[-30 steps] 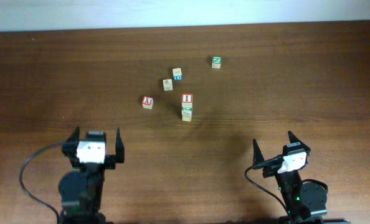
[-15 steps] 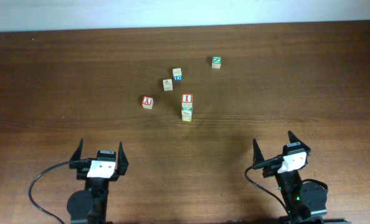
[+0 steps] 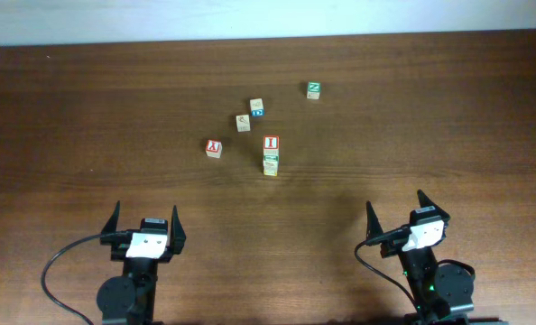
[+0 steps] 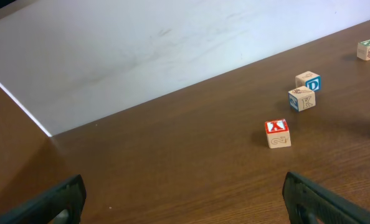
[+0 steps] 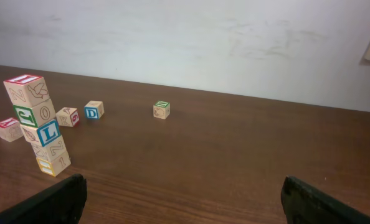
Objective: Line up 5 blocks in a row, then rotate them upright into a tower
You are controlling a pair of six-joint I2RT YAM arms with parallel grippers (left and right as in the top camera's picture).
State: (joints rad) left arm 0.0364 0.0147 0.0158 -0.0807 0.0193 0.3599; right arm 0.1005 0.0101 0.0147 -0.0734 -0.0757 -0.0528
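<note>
Nothing is held: left gripper [image 3: 145, 211] & right gripper [image 3: 394, 204] are spread wide.
Mid brown wooden table [image 3: 430, 108], well apart from both, a crooked stack of pale wooden letter blocks [image 3: 270, 159] is seen, topped w/ red-framed I cube [image 3: 270, 143]; red Y cube [image 3: 214, 148] is set near, on its left.

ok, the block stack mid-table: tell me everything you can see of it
The stack is a tower of pale wooden alphabet cubes, five as far as I can count. The top cube shows a red-framed I upward; below come a green C, a blue L, an uncoloured face, then a yellow-edged face. Cubes sit twisted against each other, so the column looks staggered. It stands on the brown table, apart from the loose cubes.
</note>
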